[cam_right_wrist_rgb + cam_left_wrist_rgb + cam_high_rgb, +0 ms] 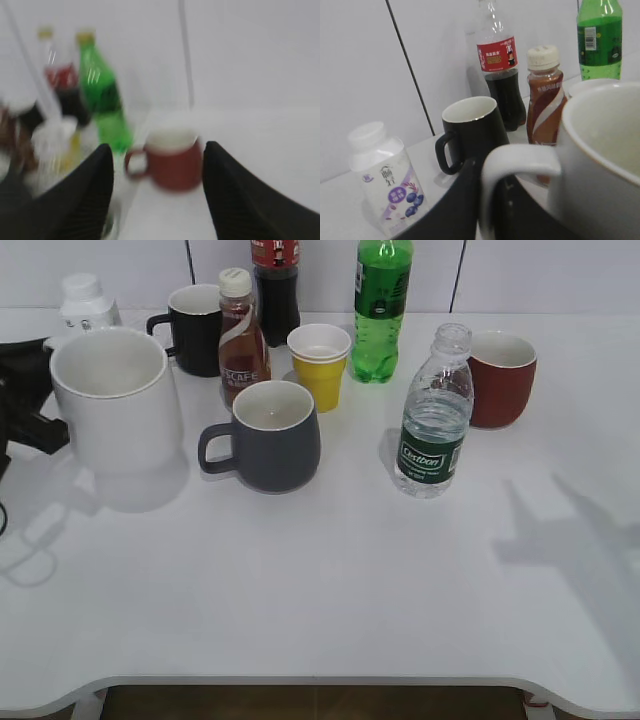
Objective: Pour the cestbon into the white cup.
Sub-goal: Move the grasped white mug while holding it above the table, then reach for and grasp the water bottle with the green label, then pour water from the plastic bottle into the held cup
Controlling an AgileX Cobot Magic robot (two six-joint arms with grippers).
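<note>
The cestbon (432, 430), a small clear capless bottle with a dark green label, stands upright right of the table's middle. The white cup (115, 400) is held up off the table at the far left and fills the right of the left wrist view (600, 165). My left gripper (40, 425) is at the cup's left side. In the left wrist view its black fingers (492, 200) are shut on the cup's handle. My right gripper (157, 165) is open and empty in a blurred view. It is out of the exterior view, where only its shadow shows at the right.
A grey mug (270, 435), a yellow paper cup (320, 365), a brown coffee bottle (242, 340), a black mug (195, 328), a cola bottle (276, 285), a green soda bottle (380, 310) and a red mug (502, 378) stand around. A white yoghurt bottle (385, 180) stands at the back left.
</note>
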